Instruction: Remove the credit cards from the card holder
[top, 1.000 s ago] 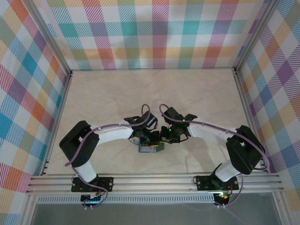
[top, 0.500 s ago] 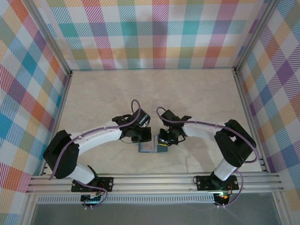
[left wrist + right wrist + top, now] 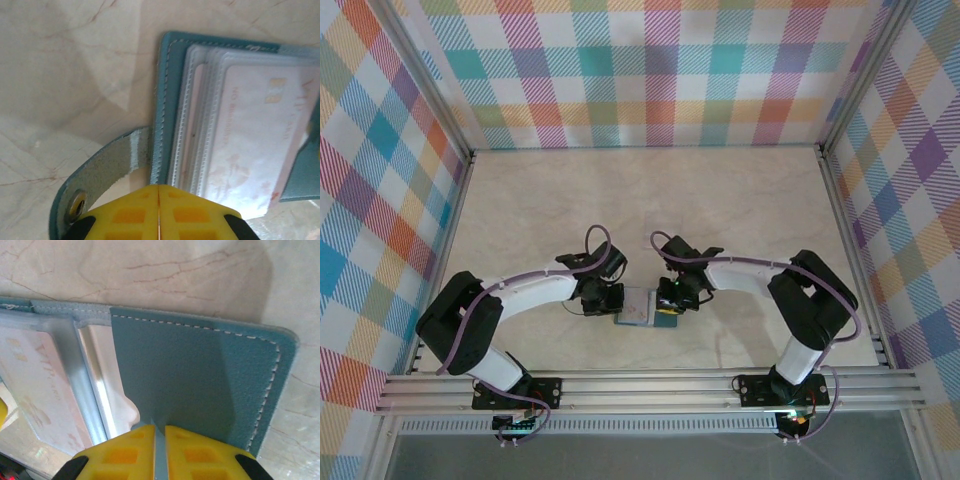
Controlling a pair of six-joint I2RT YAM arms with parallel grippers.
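The card holder (image 3: 638, 308) lies open on the table between my two grippers. In the left wrist view its teal cover (image 3: 165, 100) holds clear sleeves with a pale pink credit card (image 3: 250, 140) inside. A strap tab (image 3: 100, 175) with a snap curls out at its side. My left gripper (image 3: 159, 187) is shut at the holder's left edge (image 3: 610, 300), nothing between its fingers. My right gripper (image 3: 160, 429) is closed to a thin gap over the holder's teal flap (image 3: 200, 380). The card (image 3: 35, 385) shows left of that flap.
The marble table (image 3: 620, 200) stretches free behind the arms. Checked walls (image 3: 380, 200) enclose it on three sides. A metal rail (image 3: 650, 385) runs along the near edge by the arm bases.
Both arms have lowered and spread apart. The left gripper has slid off to the holder's left edge, and the holder's pale inside now shows between the grippers.
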